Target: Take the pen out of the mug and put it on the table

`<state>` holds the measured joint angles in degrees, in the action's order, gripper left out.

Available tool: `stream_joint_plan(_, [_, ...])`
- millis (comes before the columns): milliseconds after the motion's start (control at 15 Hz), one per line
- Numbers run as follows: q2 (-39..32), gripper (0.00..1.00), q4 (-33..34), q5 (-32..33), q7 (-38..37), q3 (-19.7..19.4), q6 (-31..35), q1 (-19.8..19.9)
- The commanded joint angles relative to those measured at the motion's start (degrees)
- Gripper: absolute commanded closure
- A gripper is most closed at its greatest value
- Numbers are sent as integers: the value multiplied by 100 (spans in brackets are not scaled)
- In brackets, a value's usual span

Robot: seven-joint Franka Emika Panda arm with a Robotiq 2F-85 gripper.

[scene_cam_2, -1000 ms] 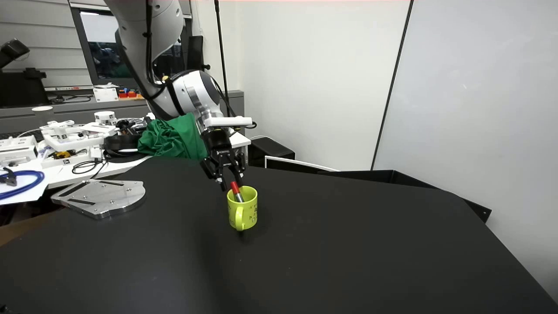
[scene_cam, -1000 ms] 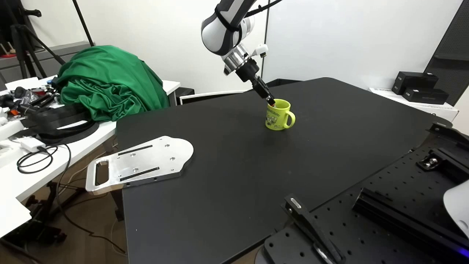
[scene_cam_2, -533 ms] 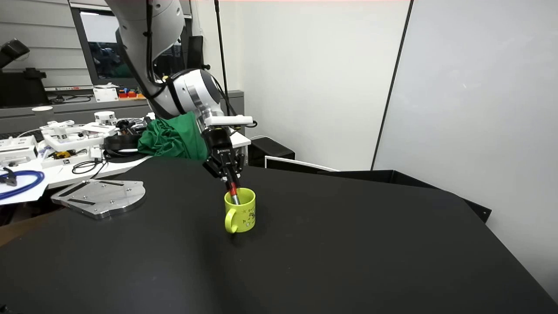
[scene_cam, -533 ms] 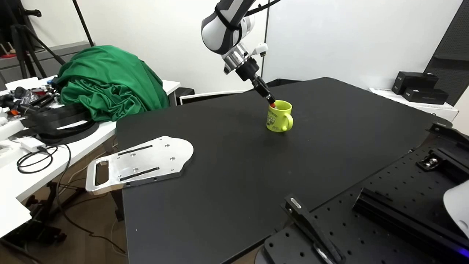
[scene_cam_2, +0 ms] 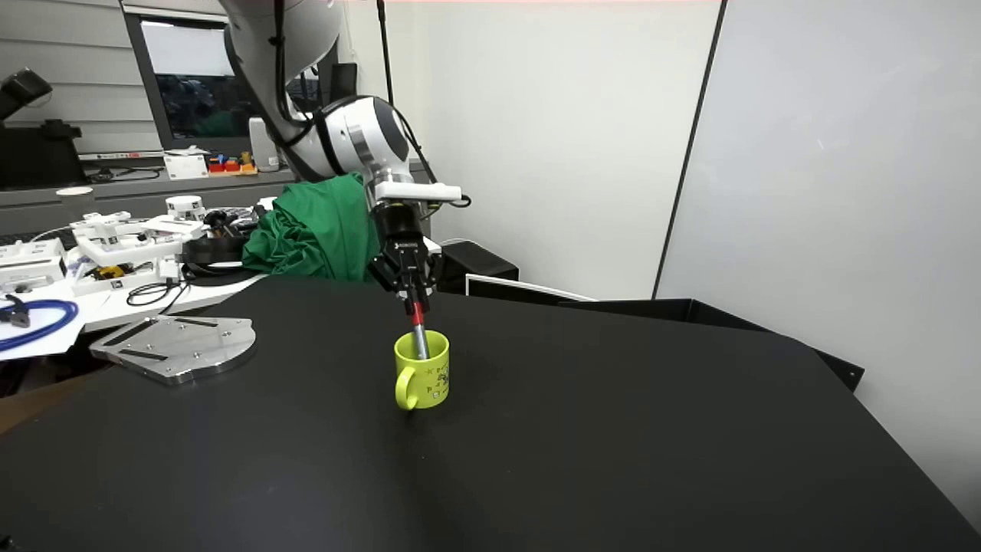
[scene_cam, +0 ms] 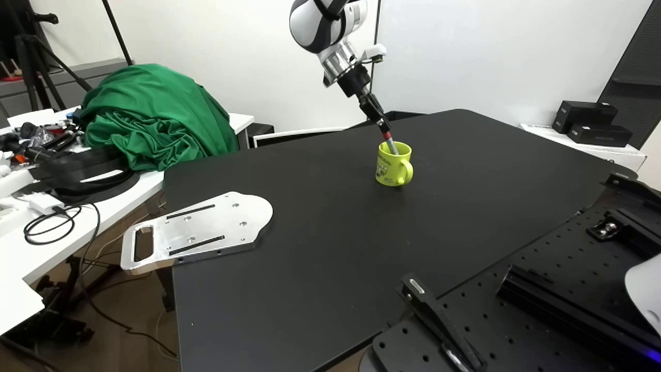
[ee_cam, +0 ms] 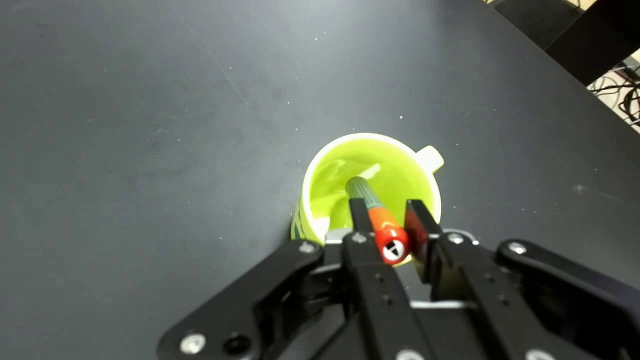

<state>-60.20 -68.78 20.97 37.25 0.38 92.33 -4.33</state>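
Observation:
The yellow-green mug [scene_cam: 391, 168] stands upright on the black table [scene_cam: 310, 222]; it also shows in an exterior view [scene_cam_2: 423, 381] and the wrist view [ee_cam: 400, 167]. The pen [scene_cam_2: 420, 334] has a red end and a grey body. It leans in the mug, its upper part above the rim; its lower end is hidden inside in both exterior views. My gripper [scene_cam_2: 416, 301] is shut on the pen's red end, above the mug. In the wrist view the red end of the pen [ee_cam: 384, 222] sits between the fingers of the gripper [ee_cam: 387, 212].
A silver metal plate [scene_cam: 206, 225] lies at the table's edge. A green cloth [scene_cam: 155, 113] and clutter lie on the white desk beside it. A black perforated board [scene_cam: 480, 310] adjoins the table, with small black boxes [scene_cam: 594, 124] beyond. A wall stands behind.
The gripper was open around the pen's red end, then shut on it. It has since risen with the pen, so more grey body shows. The mug shifted slightly and its handle turned.

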Motion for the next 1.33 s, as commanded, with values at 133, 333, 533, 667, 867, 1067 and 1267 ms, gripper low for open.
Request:
stream_joint_plan(133, [553,94,394,-380,-165,71,-1057,215])
stream_joint_plan(333, [873,94,415,-357,-287,10,-1418,271])
stream_joint_plan(533, [1075,94,379,-364,-395,-39,-1714,436])
stream_joint_plan(667, [1120,94,351,-474,-321,-28,-1845,678])
stream_joint_plan(867, [1083,94,262,-776,-172,-5,-1826,1142])
stream_joint_plan(1067, [981,94,122,-1025,-93,-42,-1707,1565])
stream_joint_plan(1267, [781,94,7,-1147,-87,-121,-1574,1889])
